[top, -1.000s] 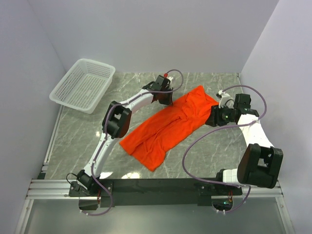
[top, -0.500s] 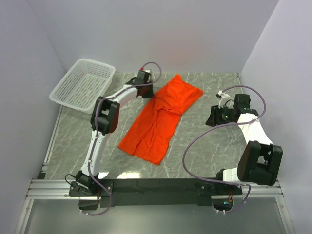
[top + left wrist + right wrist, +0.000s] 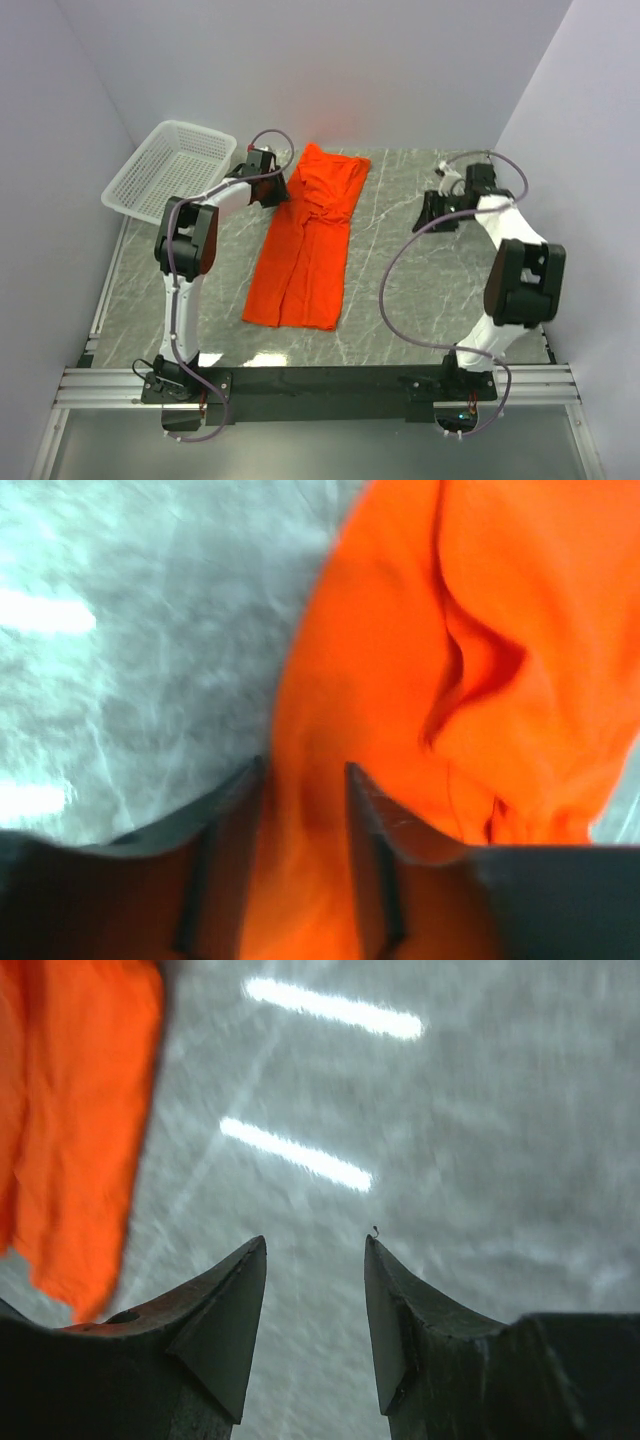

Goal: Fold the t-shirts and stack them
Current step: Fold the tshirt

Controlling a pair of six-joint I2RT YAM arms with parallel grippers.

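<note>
The orange-red t-shirt (image 3: 305, 250) lies as a long narrow strip, running from the back wall toward the near edge at the table's middle. My left gripper (image 3: 272, 190) is at the strip's far left edge. In the left wrist view the left gripper (image 3: 305, 770) has its jaws parted, with the t-shirt (image 3: 480, 600) lying loose between and under them. My right gripper (image 3: 432, 210) hangs to the right of the shirt, apart from it. In the right wrist view the right gripper (image 3: 315, 1240) is open over bare marble, and the t-shirt (image 3: 70, 1120) shows at the far left.
A white mesh basket (image 3: 134, 160) stands at the back left corner, just left of the left arm. The grey marble table (image 3: 410, 290) is walled at the back and on both sides. The black arm rail runs along the near edge.
The left gripper dragged the shirt's far end left and toward the back wall, straightening the strip, then parted its jaws. The right arm swung toward the back, away from the shirt.
</note>
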